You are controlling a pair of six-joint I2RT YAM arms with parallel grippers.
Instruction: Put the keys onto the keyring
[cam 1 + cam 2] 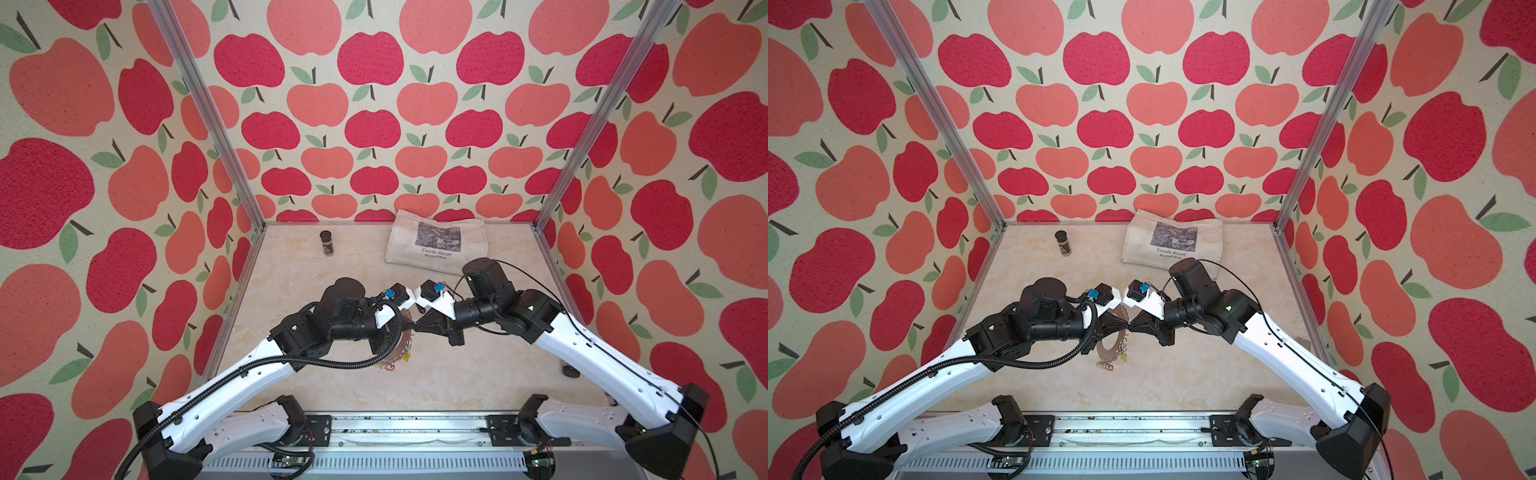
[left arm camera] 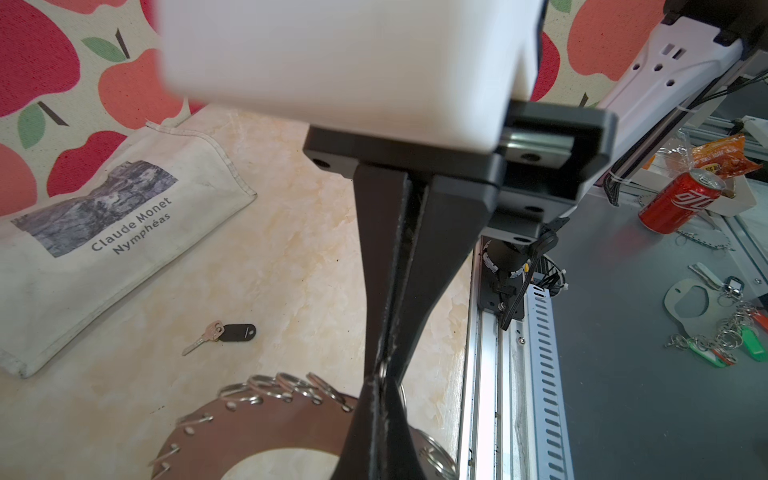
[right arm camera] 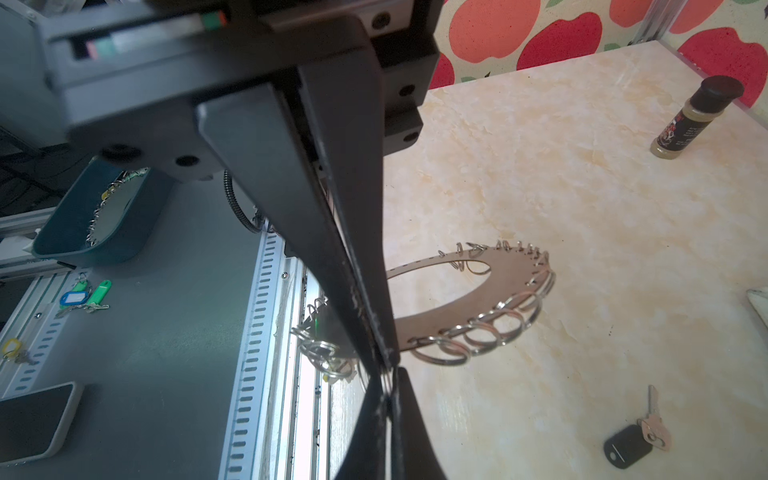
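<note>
Nearest me hangs the flat brown metal keyring disc point(image 1: 1103, 351) with its large central hole, its rim hung with many wire rings. A yellow tag point(image 1: 1122, 355) and a red-framed tag point(image 1: 1109, 367) dangle from its near edge. The disc is held up in the air, clear of the pale marbled bench point(image 1: 478, 365).

Just beyond, over the disc's far rim, my two pincers meet tip to tip. My left pincer point(image 2: 384, 365) is fully closed, and so is my right pincer point(image 3: 386, 361). Both are nipping the same small silver wire ring point(image 2: 401, 395) at the disc's edge, one from each side.

Farther out, the small silver key with its black oval plastic tag point(image 2: 226, 334) lies flat on the bench, apart from the disc and held by neither pincer. My arms hide it in the top right view.

At the far wall a cream canvas bag printed "Claude Monet Nymphéas" point(image 1: 436, 245) lies flat. A small black-capped spice bottle point(image 1: 327, 243) stands upright, well apart from it.
</note>
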